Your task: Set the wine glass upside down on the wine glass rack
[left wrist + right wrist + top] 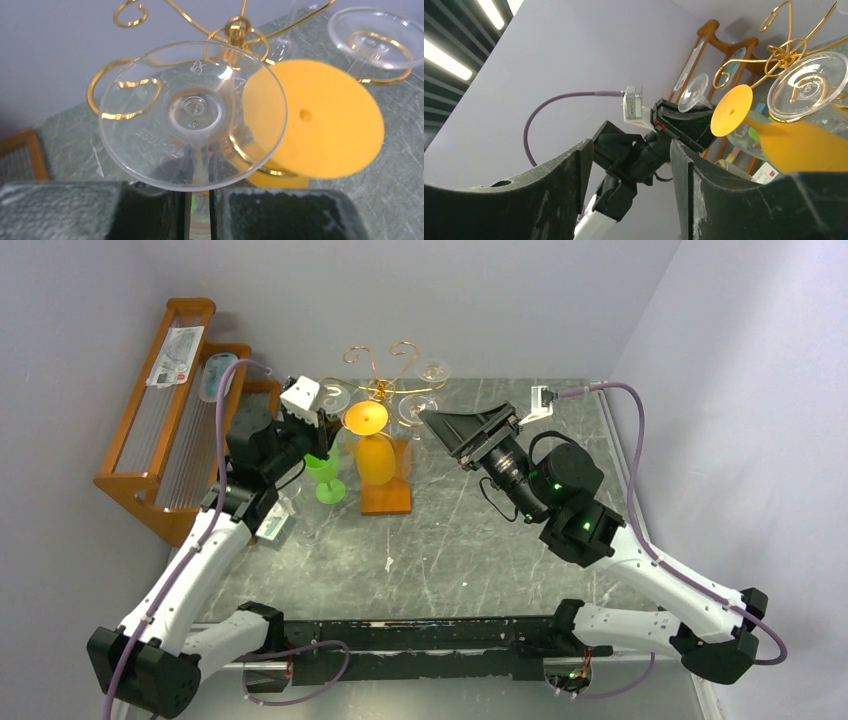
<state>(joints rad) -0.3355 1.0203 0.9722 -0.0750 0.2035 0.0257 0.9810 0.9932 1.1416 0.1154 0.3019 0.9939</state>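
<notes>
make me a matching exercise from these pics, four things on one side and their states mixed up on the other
Things
1. orange glass
2. green glass
3. clear glass, left of the orange one
4. right gripper

States
A. open, holding nothing
B. stem clamped in the left gripper
C. hanging upside down on the gold rack
D. standing upright on the table

Pairs: 1-C, 2-D, 3-B, 4-A

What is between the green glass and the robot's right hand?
The orange wine glass, hanging upside down on the gold rack, is between the green glass and the right gripper. The top view shows it.
</notes>
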